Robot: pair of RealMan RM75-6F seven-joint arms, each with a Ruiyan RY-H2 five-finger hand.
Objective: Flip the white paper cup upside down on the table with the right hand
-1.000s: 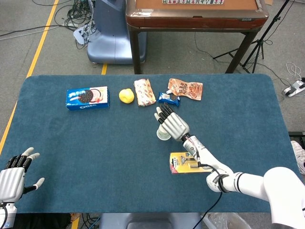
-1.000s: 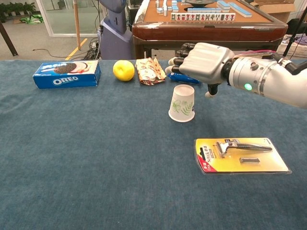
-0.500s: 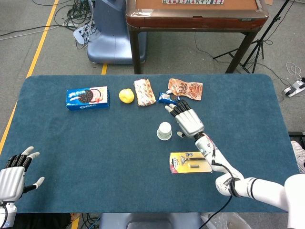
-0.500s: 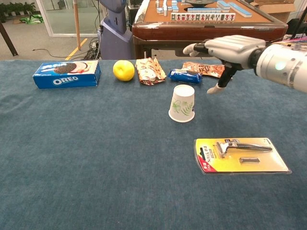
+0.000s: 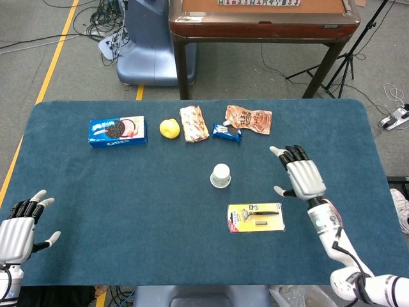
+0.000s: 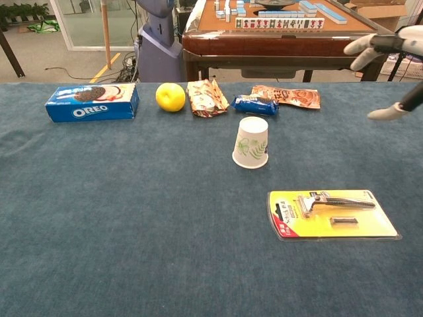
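Observation:
The white paper cup (image 5: 220,175) (image 6: 251,142), printed with green leaves, stands upside down on the blue table, its wide rim on the cloth. My right hand (image 5: 301,178) (image 6: 390,63) hovers well to the right of the cup, empty, fingers spread. In the chest view only its fingertips show at the right edge. My left hand (image 5: 19,224) hangs open at the table's near left corner, holding nothing.
A packaged razor (image 5: 255,217) (image 6: 332,214) lies in front of the cup. Along the far side lie an Oreo box (image 5: 117,131) (image 6: 92,102), a lemon (image 5: 169,128) (image 6: 170,97), and snack packets (image 5: 193,123) (image 5: 227,132) (image 5: 248,119). A wooden table (image 5: 262,19) stands behind.
My right hand has drawn away from above the cup, moving right and back toward me. The cup stays inverted where it was. The left hand barely shifted.

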